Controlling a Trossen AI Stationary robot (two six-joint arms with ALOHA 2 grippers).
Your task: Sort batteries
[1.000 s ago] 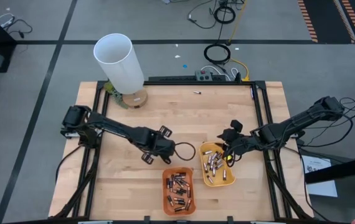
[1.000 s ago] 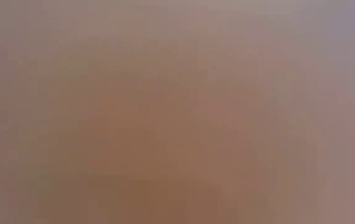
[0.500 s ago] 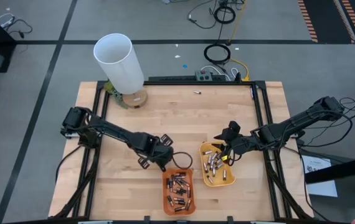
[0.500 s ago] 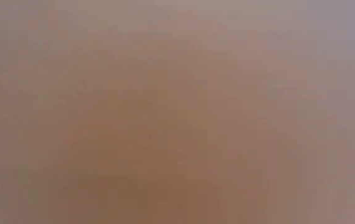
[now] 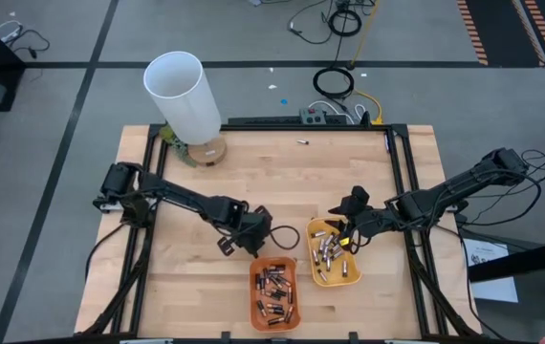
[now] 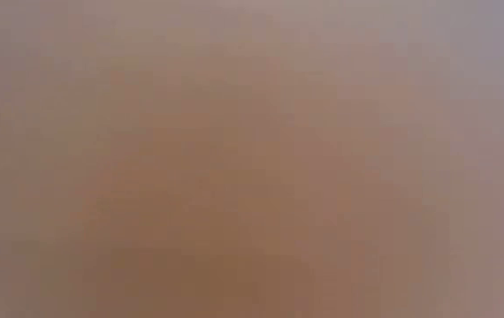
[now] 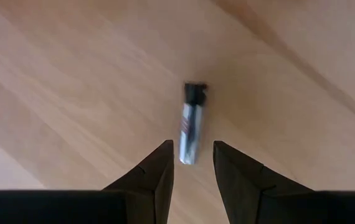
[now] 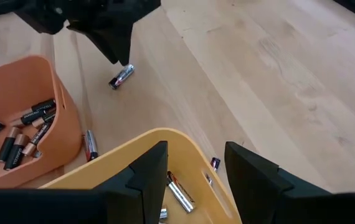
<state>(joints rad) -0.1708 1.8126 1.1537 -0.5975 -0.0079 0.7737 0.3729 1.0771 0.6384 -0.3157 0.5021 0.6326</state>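
A silvery battery with a dark end lies flat on the wooden table, just beyond the orange tray of dark batteries. My left gripper points down over it, open, with the battery's near end between the fingertips and a gap on each side. The right wrist view shows the same battery under the left fingers. My right gripper hangs open over the far rim of the yellow tray, which holds silvery batteries.
Two loose batteries lie on the table, one against the orange tray's wall and one beside the yellow tray. A tall white tube stands at the far left. Bare wood stretches across the table's middle.
My left gripper has sunk a little toward the table and rolled about its wrist, staying above the spot beyond the orange tray. Its fingers keep the same gap. My right gripper has stayed over the yellow tray.
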